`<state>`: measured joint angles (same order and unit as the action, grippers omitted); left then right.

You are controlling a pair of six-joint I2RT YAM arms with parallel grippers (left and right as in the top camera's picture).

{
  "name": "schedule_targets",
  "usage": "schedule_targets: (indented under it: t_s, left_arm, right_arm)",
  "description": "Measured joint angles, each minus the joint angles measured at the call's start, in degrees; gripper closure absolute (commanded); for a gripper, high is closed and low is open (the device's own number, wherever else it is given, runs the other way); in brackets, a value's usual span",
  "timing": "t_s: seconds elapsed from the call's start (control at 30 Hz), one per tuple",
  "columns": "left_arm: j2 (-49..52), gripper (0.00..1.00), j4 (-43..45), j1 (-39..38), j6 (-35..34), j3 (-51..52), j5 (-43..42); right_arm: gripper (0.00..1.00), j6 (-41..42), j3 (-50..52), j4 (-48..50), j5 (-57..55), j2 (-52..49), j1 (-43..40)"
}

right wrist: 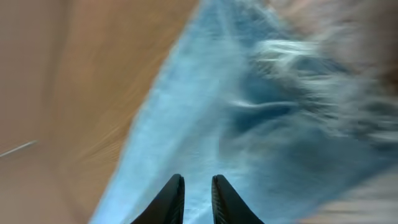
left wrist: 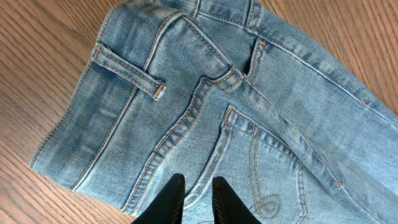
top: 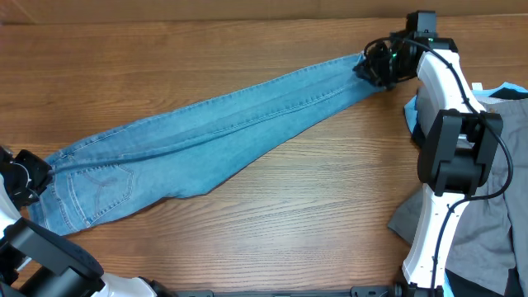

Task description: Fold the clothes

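Left end effector sits at the near-left end of the jeans, well above the waistband. Its wrist view shows the fingers set narrow over the denim by the seat seam, with cloth showing in the slit between them. They do not pinch the fabric. Ahead of them lie a belt loop and, to the right, a stitched back pocket.

The right end effector is at the opposite end, far right, where the leg tapers to its hem and meets the black fingers. Its wrist view is badly blurred (motion smear across the whole frame). All it shows is a narrow gap between the fingertips with pale blue denim beyond, so I cannot tell whether that end effector grips the cloth.

Between the two, the jeans lie stretched flat in a long diagonal across the wooden counter, waist and pocket near left, hem far right.

Grey trousers lie heaped at the near right edge, well apart from the jeans, and a pale-blue piece shows just behind the right arm.
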<state>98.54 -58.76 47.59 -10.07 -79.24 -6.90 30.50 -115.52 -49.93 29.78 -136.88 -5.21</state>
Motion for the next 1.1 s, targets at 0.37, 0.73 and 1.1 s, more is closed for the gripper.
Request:
schedule_targets:
  t_s: [0.37,0.73,1.1]
  left_arm:
    - [0.0,0.79,-0.3,0.0,0.0,0.0,0.0]
    - [0.0,0.78,-0.6,0.0,0.0,0.0,0.0]
    - [0.0,0.76,-0.7,0.0,0.0,0.0,0.0]
  right_arm:
    - [0.68,-2.6,3.8,2.4,-8.2,0.0,0.2]
    - [0.62,-3.2,7.7,8.6,-8.4,0.4,0.4]
    - [0.66,-3.1,8.4,11.6,-7.9,0.4,0.4]
